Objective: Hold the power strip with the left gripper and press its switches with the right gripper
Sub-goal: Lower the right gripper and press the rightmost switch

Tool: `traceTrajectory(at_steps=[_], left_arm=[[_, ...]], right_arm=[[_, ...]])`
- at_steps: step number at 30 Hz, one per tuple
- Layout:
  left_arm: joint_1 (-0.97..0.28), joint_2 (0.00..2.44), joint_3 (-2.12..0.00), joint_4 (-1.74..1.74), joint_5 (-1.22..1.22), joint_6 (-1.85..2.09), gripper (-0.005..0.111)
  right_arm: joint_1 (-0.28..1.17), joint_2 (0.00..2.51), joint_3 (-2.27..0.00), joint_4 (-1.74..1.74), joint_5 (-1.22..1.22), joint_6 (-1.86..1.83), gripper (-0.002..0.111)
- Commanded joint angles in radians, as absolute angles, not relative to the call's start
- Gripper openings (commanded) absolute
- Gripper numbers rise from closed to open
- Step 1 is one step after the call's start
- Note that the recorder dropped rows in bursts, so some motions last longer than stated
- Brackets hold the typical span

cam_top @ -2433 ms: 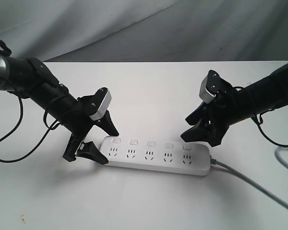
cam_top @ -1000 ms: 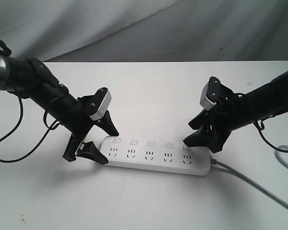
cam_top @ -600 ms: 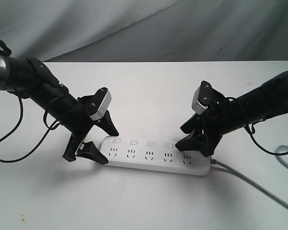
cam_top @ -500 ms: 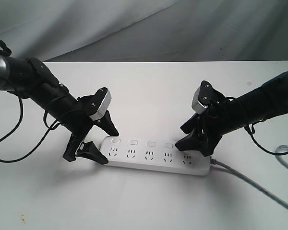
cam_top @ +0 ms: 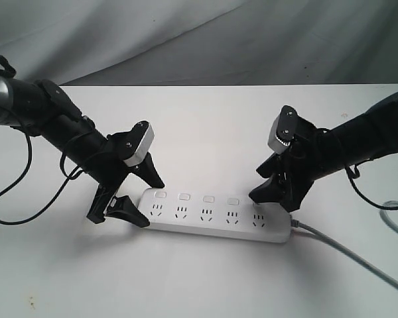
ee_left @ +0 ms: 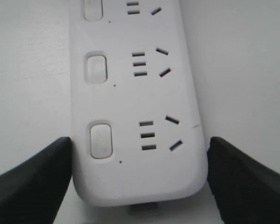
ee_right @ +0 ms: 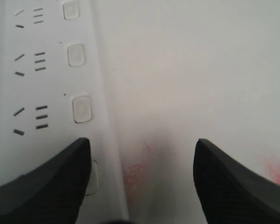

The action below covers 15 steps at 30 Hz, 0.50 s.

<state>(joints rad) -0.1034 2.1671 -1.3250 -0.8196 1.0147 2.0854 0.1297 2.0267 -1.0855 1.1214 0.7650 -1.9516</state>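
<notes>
White table [cam_top: 205, 119], open room all round. My left fingers [ee_left: 32, 177] pinch the power strip [cam_top: 212, 217] by its long edges at the cordless end, arm sloping down. Right fingers [ee_right: 42, 182] spread wide: one over the end switch [ee_right: 95, 177] by the cord [cam_top: 345, 252], the other over bare table. Right arm has shifted back right since half a second ago.

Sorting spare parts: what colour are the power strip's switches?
White switches, clearest in the left wrist view.

Lower centre of frame, flat on table [cam_top: 205, 126]: power strip [cam_top: 215, 222], lengthwise left to right, switches [cam_top: 208, 199] in a row behind sockets [cam_top: 205, 214]. At left end, left gripper [cam_top: 152, 204], one finger against each long side. Above right end, right gripper [cam_top: 255, 184]. Cord [cam_top: 348, 257] trailing toward lower right.
</notes>
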Motion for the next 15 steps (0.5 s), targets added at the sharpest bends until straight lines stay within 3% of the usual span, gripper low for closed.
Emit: traceTrajectory(at_steps=[1,15], left_arm=[[-0.109,2.168,-1.332,-0.834,1.017,2.094,0.034],[-0.109,2.168,-1.332,-0.834,1.017,2.094,0.034]], right_arm=[[0.126,2.044,-1.079,1.1,0.732,-1.932,0.059],[0.13,2.044,-1.079,0.924,0.653,-1.845,0.059]])
